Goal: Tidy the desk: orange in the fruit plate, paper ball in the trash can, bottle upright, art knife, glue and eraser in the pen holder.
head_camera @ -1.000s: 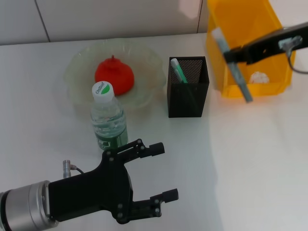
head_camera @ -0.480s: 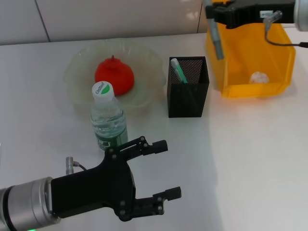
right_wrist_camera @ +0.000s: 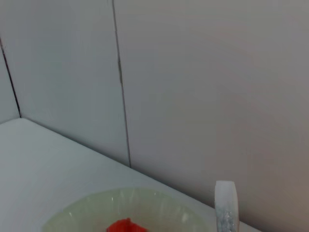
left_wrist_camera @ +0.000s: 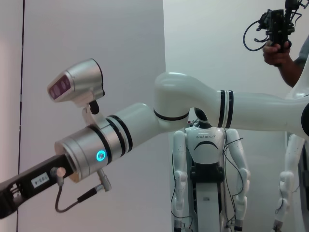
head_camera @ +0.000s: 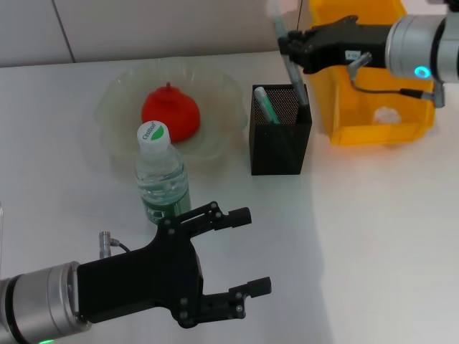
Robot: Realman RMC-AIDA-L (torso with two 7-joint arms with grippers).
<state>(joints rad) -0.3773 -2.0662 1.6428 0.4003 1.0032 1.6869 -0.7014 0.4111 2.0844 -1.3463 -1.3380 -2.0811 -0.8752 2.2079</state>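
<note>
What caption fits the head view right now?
Right gripper holds a grey stick over the pen holder; left gripper hangs open near the upright bottle.

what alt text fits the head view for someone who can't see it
The right gripper holds a grey art knife over the black pen holder; the open left gripper idles near an upright bottle.

White desk (head_camera: 387, 236) under even light, pale panelled wall (head_camera: 172, 29) behind — dark vertical seams

orange (head_camera: 170, 112) — red | pen holder (head_camera: 280, 137) — black mesh | trash can (head_camera: 373, 72) yellow | bottle (head_camera: 162, 179) cap green-white
</note>
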